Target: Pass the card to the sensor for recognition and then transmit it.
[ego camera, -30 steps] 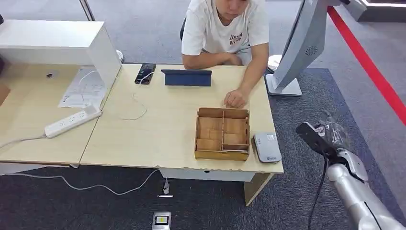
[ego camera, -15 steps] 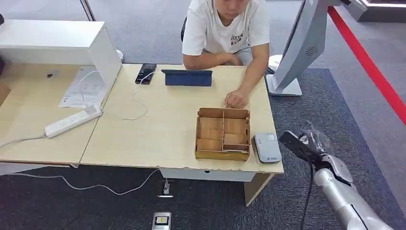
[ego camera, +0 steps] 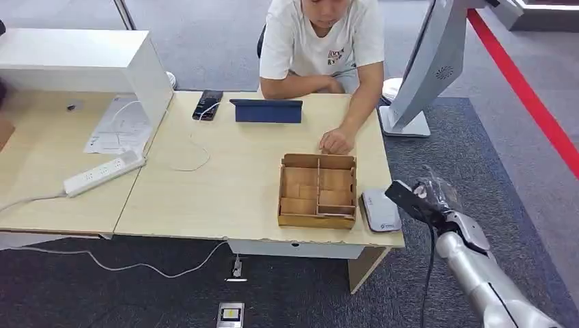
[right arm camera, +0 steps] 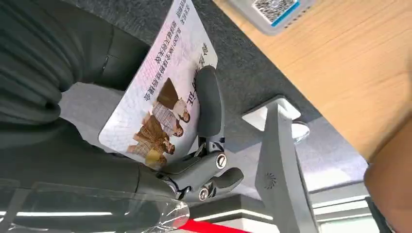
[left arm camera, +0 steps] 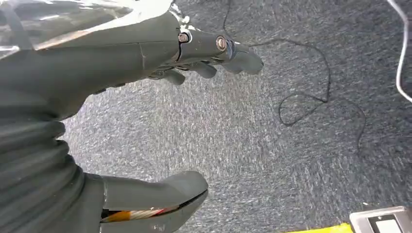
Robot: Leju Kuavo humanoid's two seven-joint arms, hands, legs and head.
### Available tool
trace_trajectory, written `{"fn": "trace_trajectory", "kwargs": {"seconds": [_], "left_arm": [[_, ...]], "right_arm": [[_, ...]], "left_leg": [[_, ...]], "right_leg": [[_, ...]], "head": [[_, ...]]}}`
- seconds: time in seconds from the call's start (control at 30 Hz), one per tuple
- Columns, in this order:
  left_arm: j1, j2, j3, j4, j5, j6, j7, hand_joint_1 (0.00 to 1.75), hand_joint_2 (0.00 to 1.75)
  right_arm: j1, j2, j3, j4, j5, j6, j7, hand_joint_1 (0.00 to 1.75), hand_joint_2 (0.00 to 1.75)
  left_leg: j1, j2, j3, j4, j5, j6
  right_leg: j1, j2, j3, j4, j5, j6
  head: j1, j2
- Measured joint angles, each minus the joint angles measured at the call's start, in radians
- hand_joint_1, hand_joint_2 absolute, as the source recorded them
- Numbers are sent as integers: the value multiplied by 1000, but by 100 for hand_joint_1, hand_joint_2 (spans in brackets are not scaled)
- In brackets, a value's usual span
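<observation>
Card (right arm camera: pixel 160 97): flat, glossy printed plastic w/ rounded corners, a photo of figures and lines of text on its face. It is pinched in the right hand (ego camera: pixel 427 198), one dark finger (right arm camera: pixel 209 104) laid across the printed face, thumb side behind it. In the head view the hand carries it just off the table's right front corner, over dark carpet.

Key relation: the sensor (ego camera: pixel 379 210), a small grey-white reader w/ rounded edges and a QR label, lies flat on the table (ego camera: pixel 225 184) at its right front corner, just beside the wooden divided tray (ego camera: pixel 317 190). The sensor lies just to the left of the right hand, close by but not touching. Card's long axis appears to point roughly toward the reader; free end leads. Judgement: next move needs a short inward carry so the card face sits over the reader top.

Left hand (left arm camera: pixel 145 97): hangs over carpet, fingers apart, nothing held; right arm is the nearer by far.

A person's hand (ego camera: pixel 336 141) rests on the table behind the tray. Table is pale wood laminate; tray is thin plywood w/ compartments.
</observation>
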Motion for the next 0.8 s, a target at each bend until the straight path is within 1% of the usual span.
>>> {"fn": "trace_trajectory", "kwargs": {"seconds": [0.37, 0.8], "left_arm": [[-3, 0, 0, 0, -2, 1, 7, 0, 175], [3, 0, 0, 3, 18, 4, 10, 0, 175]], "right_arm": [[-14, 30, 20, 9, 10, 8, 0, 175, 175], [-14, 48, 39, 28, 32, 53, 12, 175, 175]], "left_leg": [[0, 0, 0, 0, 0, 0], [0, 0, 0, 0, 0, 0]], "right_leg": [[0, 0, 0, 0, 0, 0], [0, 0, 0, 0, 0, 0]], "head": [[0, 0], [0, 0]]}}
